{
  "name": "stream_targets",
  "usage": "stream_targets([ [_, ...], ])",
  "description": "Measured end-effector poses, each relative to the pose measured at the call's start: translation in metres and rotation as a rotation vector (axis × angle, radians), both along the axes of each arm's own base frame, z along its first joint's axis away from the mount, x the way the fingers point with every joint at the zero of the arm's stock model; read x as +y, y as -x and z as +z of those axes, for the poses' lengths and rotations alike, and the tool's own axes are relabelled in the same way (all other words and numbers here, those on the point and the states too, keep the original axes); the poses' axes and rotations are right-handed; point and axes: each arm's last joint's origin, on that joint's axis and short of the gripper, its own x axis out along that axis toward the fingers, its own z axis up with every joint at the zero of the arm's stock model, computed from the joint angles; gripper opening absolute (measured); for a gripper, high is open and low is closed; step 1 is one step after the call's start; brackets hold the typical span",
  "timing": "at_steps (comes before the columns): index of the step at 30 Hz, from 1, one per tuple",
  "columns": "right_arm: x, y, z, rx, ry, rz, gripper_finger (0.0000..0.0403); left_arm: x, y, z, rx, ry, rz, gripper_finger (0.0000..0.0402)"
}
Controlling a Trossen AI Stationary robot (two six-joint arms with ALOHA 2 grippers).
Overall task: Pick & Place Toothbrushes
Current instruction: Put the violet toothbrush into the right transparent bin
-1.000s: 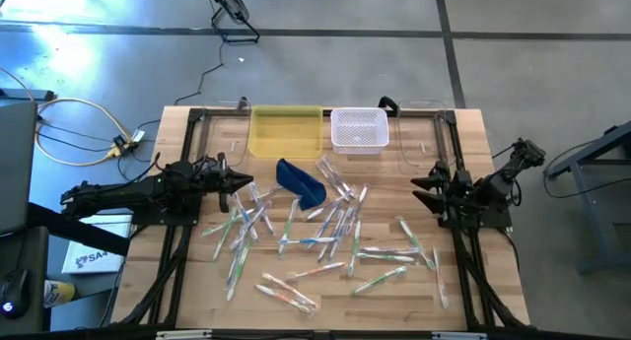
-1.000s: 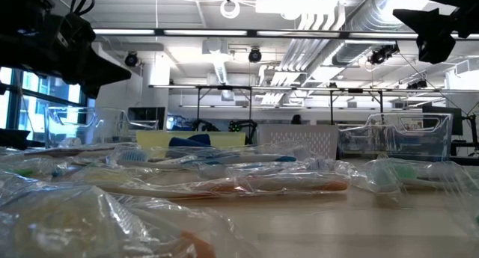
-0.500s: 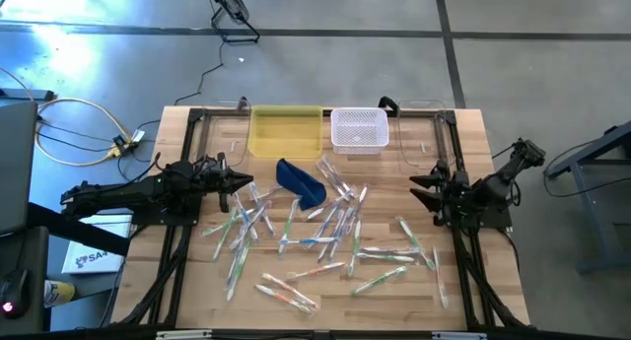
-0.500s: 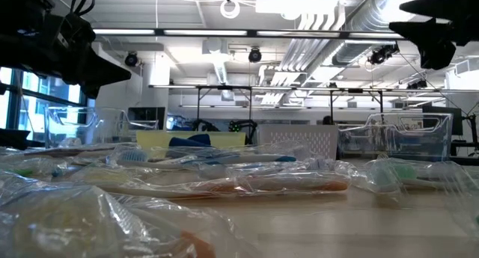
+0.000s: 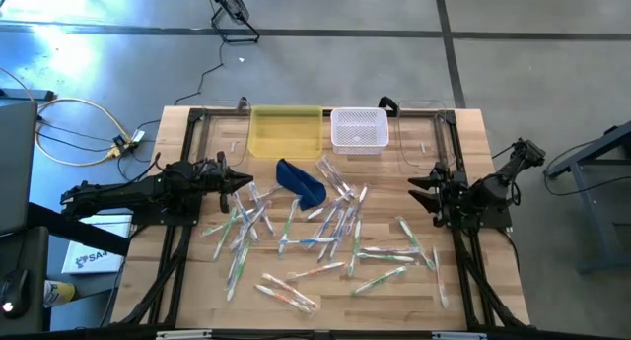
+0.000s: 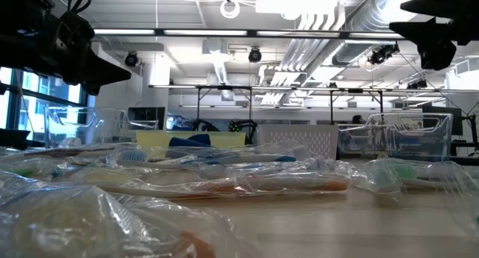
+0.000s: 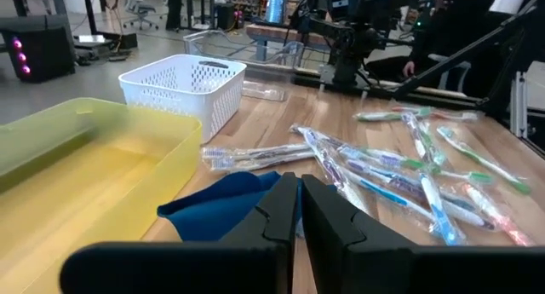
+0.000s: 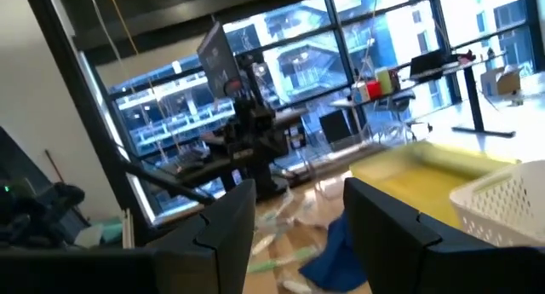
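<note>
Several toothbrushes in clear wrappers lie flat and scattered over the middle of the wooden table. They also show in the left wrist view and close up in the low view. My left gripper hovers at the table's left side, level and shut, just short of the dark blue pouch. My right gripper hovers at the right side, open, with nothing between its fingers. Both stand above the table.
A yellow bin and a white perforated basket stand side by side at the far edge, each flanked by a clear container. The blue pouch lies among the toothbrushes, behind the centre. Dark frame rails run along both sides.
My right gripper has tipped a little at the wrist while staying in place, and now sits more level in the low view. Its fingers stay open. The toothbrushes have not moved.
</note>
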Motion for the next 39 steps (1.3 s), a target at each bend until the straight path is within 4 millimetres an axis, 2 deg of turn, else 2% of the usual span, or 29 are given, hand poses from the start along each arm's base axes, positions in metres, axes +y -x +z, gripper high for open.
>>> stream_targets([
  [12, 0.005, -0.019, -0.008, 0.074, -0.057, -0.069, 0.0174, 0.0, 0.0, 0.0, 0.01, -0.049, -0.004, 0.0017],
  [17, 0.01, -0.033, 0.001, 0.102, -0.038, -0.1, 0.0174, 0.0, 0.0, 0.0, 0.01, -0.049, -0.004, 0.0017],
  [26, 0.019, -0.073, 0.022, 0.226, 0.047, -0.127, 0.0174, 0.0, 0.0, 0.0, 0.01, -0.05, -0.005, 0.0017],
  [32, 0.018, -0.102, 0.018, 0.338, 0.049, -0.117, 0.0174, 0.0, 0.0, 0.0, 0.011, -0.05, -0.005, 0.0017],
  [39, 0.003, -0.134, 0.012, 0.532, 0.003, -0.071, 0.0174, 0.0, 0.0, 0.0, 0.011, -0.05, -0.005, 0.0017],
])
